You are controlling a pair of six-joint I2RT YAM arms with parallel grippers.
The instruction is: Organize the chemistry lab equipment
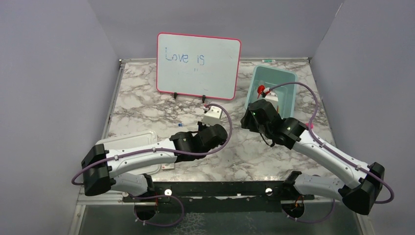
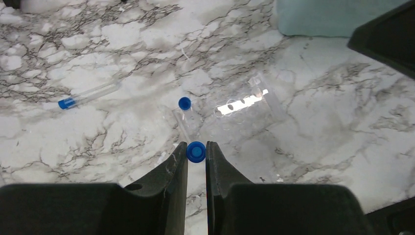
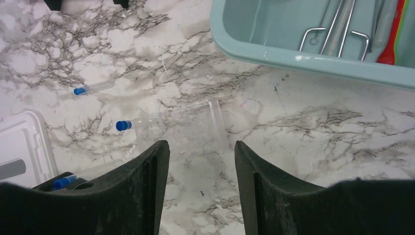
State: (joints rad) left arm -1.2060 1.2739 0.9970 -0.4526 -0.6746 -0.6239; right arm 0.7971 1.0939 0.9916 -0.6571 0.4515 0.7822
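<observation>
**Bin, rack and grippers.**
Bin, at 1 o'clock on the table, held tongs and red tool; left gripper pinched a capped tube; right gripper, open, empty, hung over the rack.

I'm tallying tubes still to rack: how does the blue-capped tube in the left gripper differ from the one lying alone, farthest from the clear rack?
The gripped tube is clamped between the left gripper's fingers; the lone tube lies flat on the marble table, untouched. The gripped tube shows only its cap in the left wrist view; the lone tube shows its whole clear body. Both have blue caps.
</observation>
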